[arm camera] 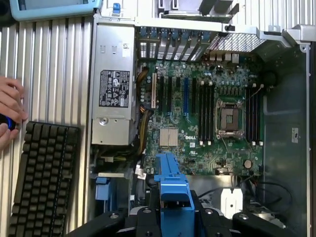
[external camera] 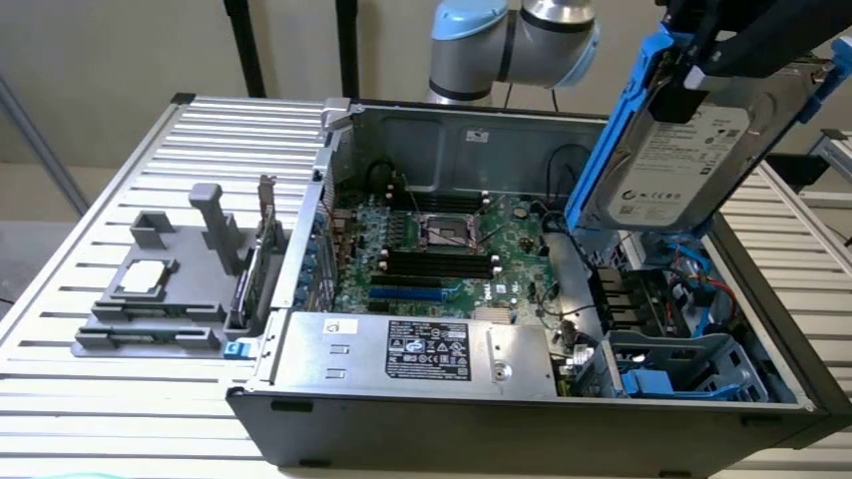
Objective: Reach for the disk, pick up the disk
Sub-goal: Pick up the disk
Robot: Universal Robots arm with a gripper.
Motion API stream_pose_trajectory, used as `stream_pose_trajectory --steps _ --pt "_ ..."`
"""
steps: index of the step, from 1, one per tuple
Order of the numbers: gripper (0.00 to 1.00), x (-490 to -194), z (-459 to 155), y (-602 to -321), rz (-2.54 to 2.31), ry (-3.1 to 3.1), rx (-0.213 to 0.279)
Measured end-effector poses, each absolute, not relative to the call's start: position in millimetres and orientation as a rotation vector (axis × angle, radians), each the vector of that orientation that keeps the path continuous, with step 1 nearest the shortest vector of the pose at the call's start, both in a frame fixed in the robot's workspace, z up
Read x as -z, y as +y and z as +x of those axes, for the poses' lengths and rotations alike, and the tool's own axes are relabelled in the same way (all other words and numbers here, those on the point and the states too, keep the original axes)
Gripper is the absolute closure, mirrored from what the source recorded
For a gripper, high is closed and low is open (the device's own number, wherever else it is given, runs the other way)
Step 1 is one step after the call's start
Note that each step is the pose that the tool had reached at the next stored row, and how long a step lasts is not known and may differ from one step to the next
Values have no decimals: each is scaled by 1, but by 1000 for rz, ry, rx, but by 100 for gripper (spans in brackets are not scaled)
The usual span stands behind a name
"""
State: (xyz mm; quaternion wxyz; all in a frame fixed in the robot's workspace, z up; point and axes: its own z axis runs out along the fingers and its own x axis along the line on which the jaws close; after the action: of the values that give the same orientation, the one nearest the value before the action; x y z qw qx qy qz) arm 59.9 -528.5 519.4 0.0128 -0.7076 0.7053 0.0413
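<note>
One disk [external camera: 685, 150] hangs tilted in the air above the open computer case [external camera: 533, 419], near the exterior view's right, well clear of the motherboard [external camera: 440, 249]. Its blue carrier bracket [arm camera: 170, 182] is clamped between the partly closed fingers of the gripper [external camera: 712, 60]. A person's hand [arm camera: 11, 116] rests beside a black keyboard [arm camera: 42, 180].

Your pincer [external camera: 695, 62] hangs raised at the exterior view's upper right, jaws clamped on the disk [external camera: 672, 160], holding it tilted.
</note>
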Motion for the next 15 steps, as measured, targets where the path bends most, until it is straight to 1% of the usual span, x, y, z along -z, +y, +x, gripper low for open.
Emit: stream_pose_trajectory --steps 15 --pt "67 -521 103 -566 -2209 2203 -140"
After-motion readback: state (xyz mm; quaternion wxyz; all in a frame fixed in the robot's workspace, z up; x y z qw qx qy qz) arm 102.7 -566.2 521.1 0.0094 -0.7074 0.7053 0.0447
